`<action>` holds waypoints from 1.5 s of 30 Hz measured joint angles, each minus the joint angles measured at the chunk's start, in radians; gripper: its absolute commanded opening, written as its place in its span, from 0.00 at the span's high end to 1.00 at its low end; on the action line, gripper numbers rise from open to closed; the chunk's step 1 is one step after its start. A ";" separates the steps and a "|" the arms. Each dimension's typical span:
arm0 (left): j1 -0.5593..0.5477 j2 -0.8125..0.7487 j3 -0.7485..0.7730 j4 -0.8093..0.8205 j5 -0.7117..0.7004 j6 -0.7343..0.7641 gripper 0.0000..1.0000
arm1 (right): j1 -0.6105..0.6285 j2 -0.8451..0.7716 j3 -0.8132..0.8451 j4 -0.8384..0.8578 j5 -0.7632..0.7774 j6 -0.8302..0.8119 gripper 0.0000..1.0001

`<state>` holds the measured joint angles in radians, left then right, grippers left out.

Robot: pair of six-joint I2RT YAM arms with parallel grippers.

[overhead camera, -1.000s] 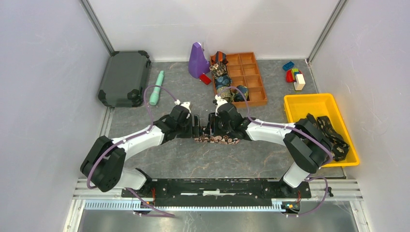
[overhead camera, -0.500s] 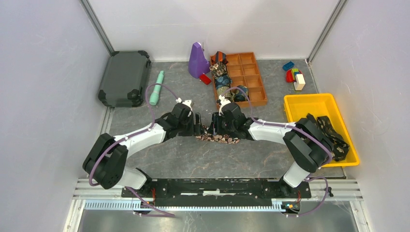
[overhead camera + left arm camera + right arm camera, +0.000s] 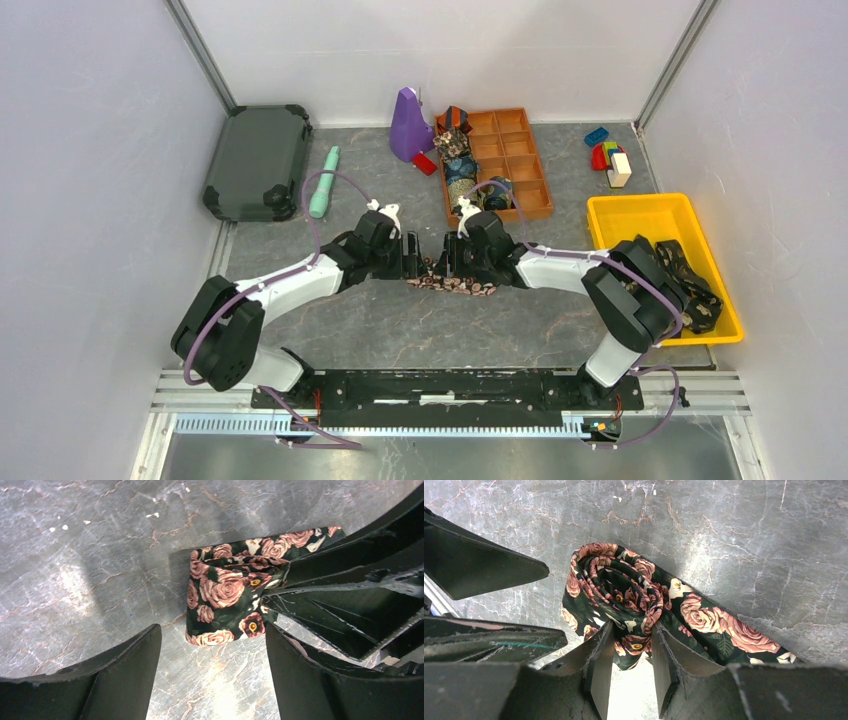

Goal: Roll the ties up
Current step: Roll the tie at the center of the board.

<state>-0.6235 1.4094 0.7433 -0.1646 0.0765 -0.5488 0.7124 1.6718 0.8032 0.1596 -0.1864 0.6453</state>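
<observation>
The right gripper (image 3: 631, 655), seen from its own wrist camera, has its two black fingers (image 3: 599, 665) closed in on a tight coil of a dark green fabric necktie printed with pink roses (image 3: 624, 590). One finger presses each side, so it is clamped on the rolled part. The unrolled tail of the necktie lies flat on the grey marbled tabletop (image 3: 749, 540), running off to the right in that view.

Facing it, the left gripper (image 3: 212, 680) has its jaws wide apart with nothing between them. The roll sits just ahead of its fingertips.

From above, both arms meet near the middle of the table, with the necktie between and just in front of them. Farther back, an orange compartment tray (image 3: 520, 150) holds several rolled ties (image 3: 460, 165). To the right, a yellow plastic bin (image 3: 640, 215) holds another loose tie (image 3: 690, 285).

The rolling looks partway done: a coil is formed, with flat length left. The next move likely calls for turning the coil along that tail while the left gripper steadies it, so the layers do not slip sideways.
</observation>
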 measured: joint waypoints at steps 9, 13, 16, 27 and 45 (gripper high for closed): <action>0.011 0.036 0.003 0.077 0.070 0.053 0.17 | -0.021 0.016 -0.001 0.021 -0.035 -0.010 0.65; 0.031 0.065 0.011 0.103 0.104 0.079 0.18 | -0.034 0.027 -0.008 0.041 -0.059 -0.014 0.65; 0.045 0.090 0.017 0.129 0.127 0.089 0.19 | -0.042 0.032 -0.011 0.053 -0.076 -0.015 0.66; 0.065 0.174 0.023 0.198 0.191 0.113 0.24 | -0.072 0.066 -0.019 0.110 -0.132 -0.018 0.68; 0.079 0.259 -0.002 0.364 0.243 0.108 0.49 | -0.098 0.104 -0.044 0.209 -0.177 -0.014 0.71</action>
<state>-0.5442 1.6684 0.7410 0.1989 0.3191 -0.4404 0.6147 1.7760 0.7593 0.3691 -0.3634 0.6312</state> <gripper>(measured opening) 0.560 0.296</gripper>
